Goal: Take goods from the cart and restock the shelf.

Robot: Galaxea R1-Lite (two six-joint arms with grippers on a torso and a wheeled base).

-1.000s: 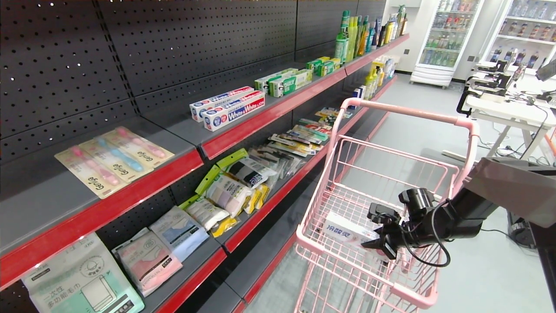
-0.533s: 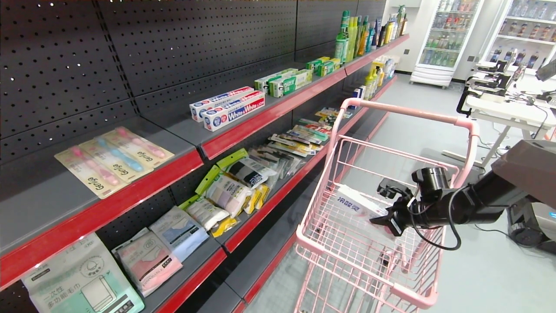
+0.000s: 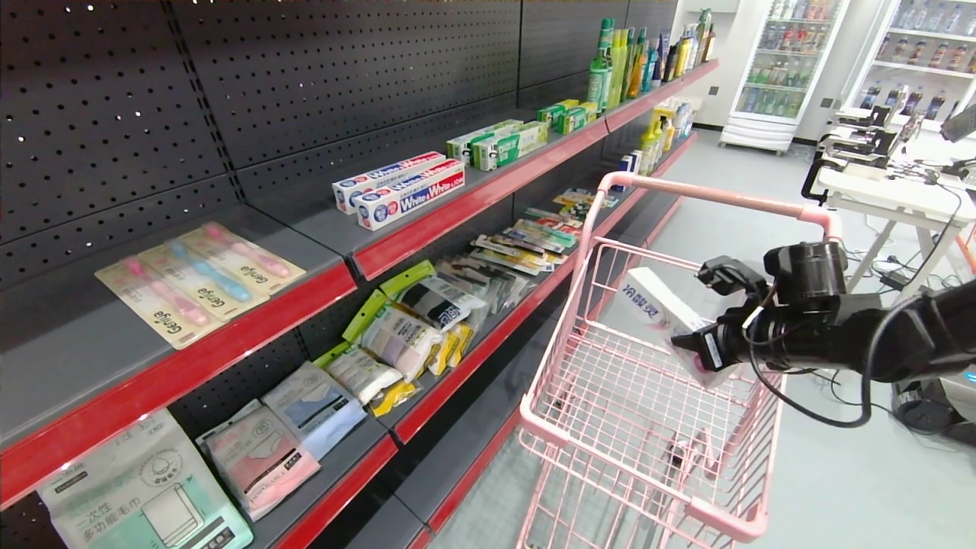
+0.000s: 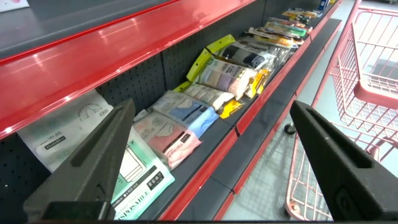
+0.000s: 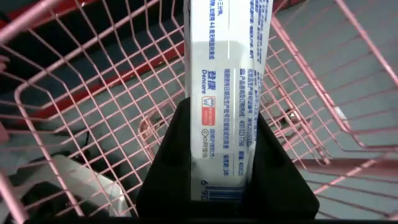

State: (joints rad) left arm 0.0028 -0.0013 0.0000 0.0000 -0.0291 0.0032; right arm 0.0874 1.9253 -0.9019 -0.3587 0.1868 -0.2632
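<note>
We see the right gripper (image 3: 692, 309) pinching a white box (image 3: 644, 301), cart (image 3: 717, 196) just below; left gripper (image 4: 211, 162) spread wide.

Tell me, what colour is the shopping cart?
The cart is pink, wire basket and handle alike; the head view shows it best.
</note>
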